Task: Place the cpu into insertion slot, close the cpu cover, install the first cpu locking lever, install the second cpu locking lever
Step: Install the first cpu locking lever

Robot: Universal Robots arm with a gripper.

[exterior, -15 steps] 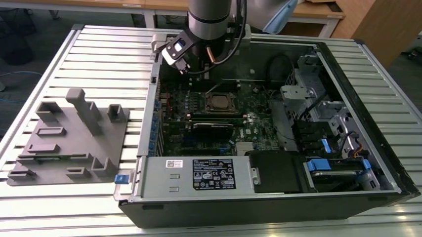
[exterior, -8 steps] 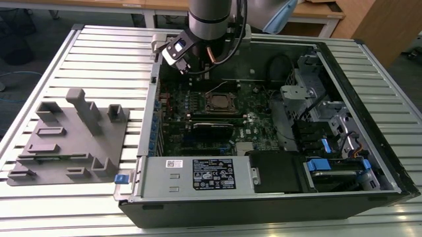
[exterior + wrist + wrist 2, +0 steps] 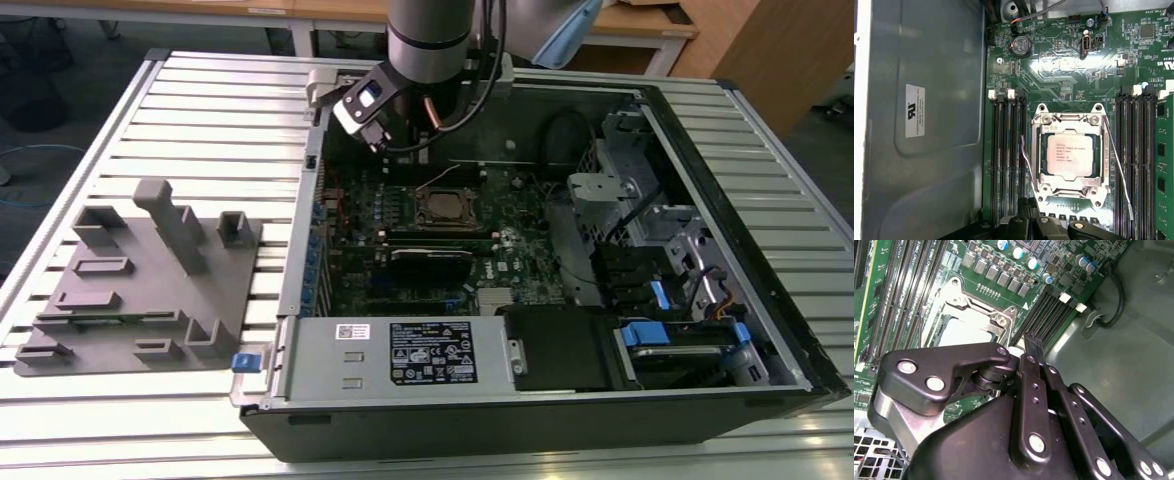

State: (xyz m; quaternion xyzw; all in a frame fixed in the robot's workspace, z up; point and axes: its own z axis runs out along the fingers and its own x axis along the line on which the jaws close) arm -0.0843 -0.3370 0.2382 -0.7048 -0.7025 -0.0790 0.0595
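Note:
The cpu lies flat in the insertion slot on the green motherboard, its silver top showing through the cut-out of the cpu cover. The cover rests down around the chip. Two thin wire locking levers run along either side of the socket and look raised, not latched. My gripper hovers just beside the socket's edge, above the board, shut with nothing between the fingers. The second wrist view shows the gripper close beside the cover. In the exterior view the gripper hangs above the case's far corner.
Long black memory slots flank the socket on both sides. The grey case wall stands close by. A power supply and drive cages with blue tabs fill the case's near side. A grey fixture sits on the table at the exterior view's left.

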